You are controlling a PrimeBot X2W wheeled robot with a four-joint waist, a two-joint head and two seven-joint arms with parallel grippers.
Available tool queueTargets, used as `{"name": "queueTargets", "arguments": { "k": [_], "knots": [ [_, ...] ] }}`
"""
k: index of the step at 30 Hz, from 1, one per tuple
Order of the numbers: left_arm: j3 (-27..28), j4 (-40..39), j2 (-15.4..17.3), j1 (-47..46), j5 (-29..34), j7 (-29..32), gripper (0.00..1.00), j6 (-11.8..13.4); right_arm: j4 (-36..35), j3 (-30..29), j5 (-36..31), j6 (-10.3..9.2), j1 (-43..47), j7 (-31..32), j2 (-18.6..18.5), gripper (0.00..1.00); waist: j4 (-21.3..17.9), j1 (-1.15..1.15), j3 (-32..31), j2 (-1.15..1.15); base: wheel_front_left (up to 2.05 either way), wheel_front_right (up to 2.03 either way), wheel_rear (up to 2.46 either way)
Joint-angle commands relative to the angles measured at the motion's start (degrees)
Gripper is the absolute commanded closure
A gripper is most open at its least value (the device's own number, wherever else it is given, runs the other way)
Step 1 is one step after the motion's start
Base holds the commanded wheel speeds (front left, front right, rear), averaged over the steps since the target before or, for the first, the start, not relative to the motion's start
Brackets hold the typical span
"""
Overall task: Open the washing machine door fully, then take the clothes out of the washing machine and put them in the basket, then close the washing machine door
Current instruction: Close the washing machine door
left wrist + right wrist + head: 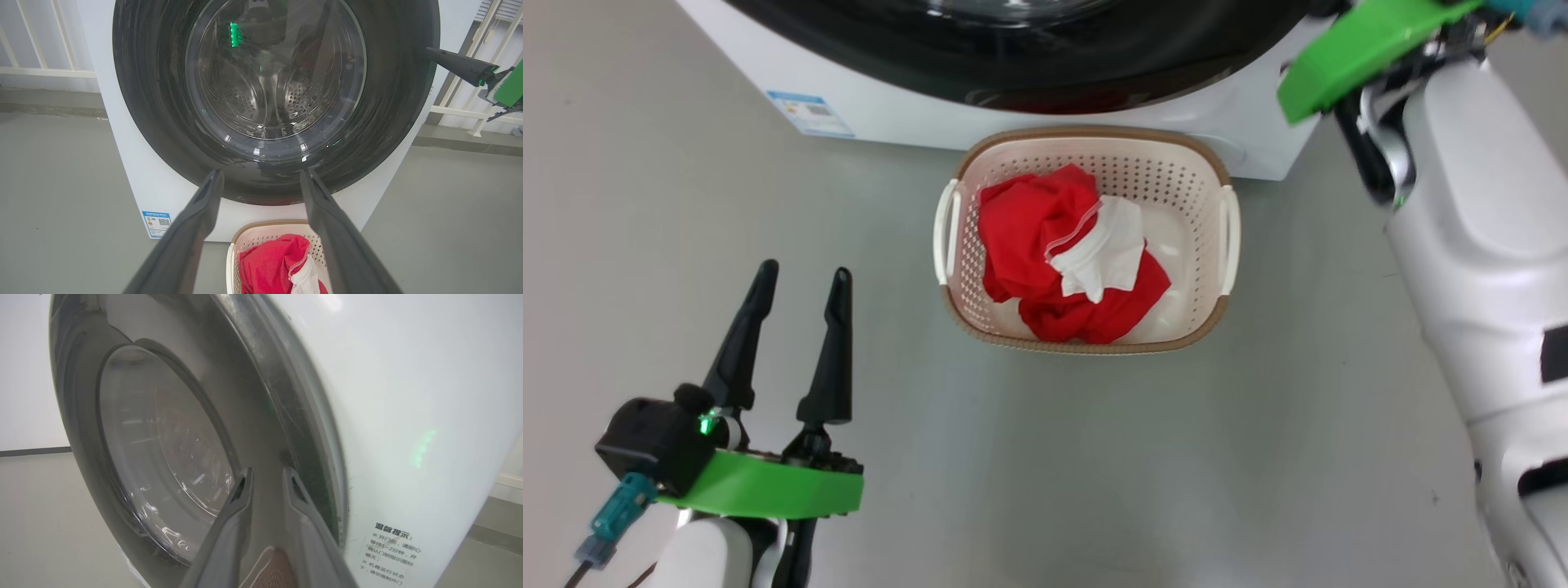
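Grippers first: left gripper point(805, 271), lower left of head view, wide open, empty; right gripper point(267, 471) parted a crack, nothing held, tips near the washing machine door point(163, 437) rim, contact unclear; clothes point(1029, 229) mid-frame in basket point(1176, 175), soft & light; door prob stiff, glossy, slippery, so push at rim edge; looks shut flat vs washing machine point(408, 396), glass facing me; round, no long axis.

The door point(155, 102) has a glossy black rim and clear glass; washing machine point(135, 179) smooth white; basket point(1176, 175) perforated plastic; clothes point(1029, 229) soft cloth.
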Motion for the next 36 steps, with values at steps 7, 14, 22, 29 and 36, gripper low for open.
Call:
{"name": "queueTargets", "arguments": {
  "k": [7,14,22,29,36],
  "knots": [
    [3.47,0.38,0.99,0.04,0.82,-0.69,0.0,-0.32,-10.7,3.2,1.95,-0.22,11.75,-0.33,1.43,0.0,-4.12,0.0,-3.48,0.0,0.0,0.0,0.0],
    [4.37,1.92,0.93,0.59,1.15,-0.69,0.0,-0.32,-18.4,2.35,4.53,-0.22,23.55,-0.33,1.44,0.0,-7.83,0.0,-7.08,0.0,0.0,0.0,0.0],
    [5.07,2.34,1.09,2.29,0.47,-0.69,0.0,-0.32,-22.8,-2.9,4.73,-0.22,32.8,-0.33,1.44,0.0,-11.69,0.0,-11.34,0.0,0.0,0.0,0.0],
    [5.67,2.96,1.22,4.49,0.63,-0.69,0.0,-0.32,-25.92,-5.26,3.44,-0.22,40.33,-0.33,1.44,0.0,-13.83,0.0,-15.43,0.0,0.0,0.0,0.0],
    [6.73,3.95,1.19,7.45,1.39,-0.69,0.0,-0.32,-29.08,-7.82,2.19,-0.22,47.34,-0.33,1.44,0.0,-15.09,0.0,-19.92,0.0,0.0,0.0,0.0]
  ]
}}
